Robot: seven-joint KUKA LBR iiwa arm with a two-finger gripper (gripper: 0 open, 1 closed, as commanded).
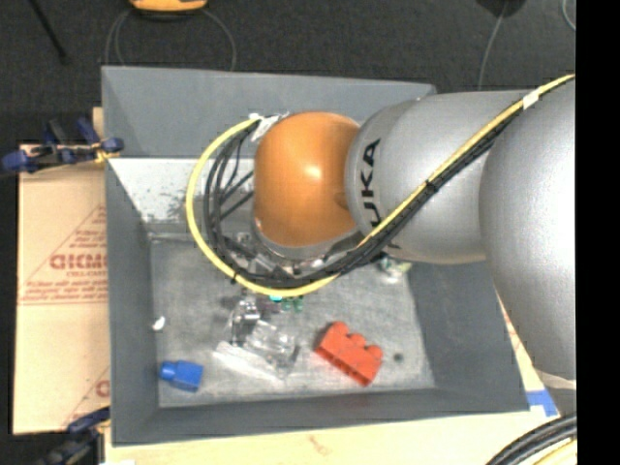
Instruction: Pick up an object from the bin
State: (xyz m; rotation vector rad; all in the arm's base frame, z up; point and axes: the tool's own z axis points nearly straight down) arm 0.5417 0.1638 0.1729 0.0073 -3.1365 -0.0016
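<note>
The silver arm (455, 192) reached into the grey metal bin (126, 298) from the right, and its wrist, capped by an orange dome-shaped cover (300, 187), hung over the middle of the bin floor. A loop of yellow and black cables (225, 177) curved round the left side of that cover and passed beneath it. Below the cover the tool (250, 310) pointed down at the front half of the floor, its tip at the upper left edge of a clear crumpled plastic piece (260, 345); the cover and cables hid so much of it that whether the tool was spread or pressed together could not be told, nor whether it touched the plastic. The plastic piece lay flat on the floor near the front wall, a little left of centre. Just to its right, apart from it, lay a red toy block with studs (347, 354), turned at a slant. Near the front left corner sat a small blue cap-like piece (181, 375), well apart from the tool, and a tiny white scrap (158, 325) lay above it beside the left wall.
</note>
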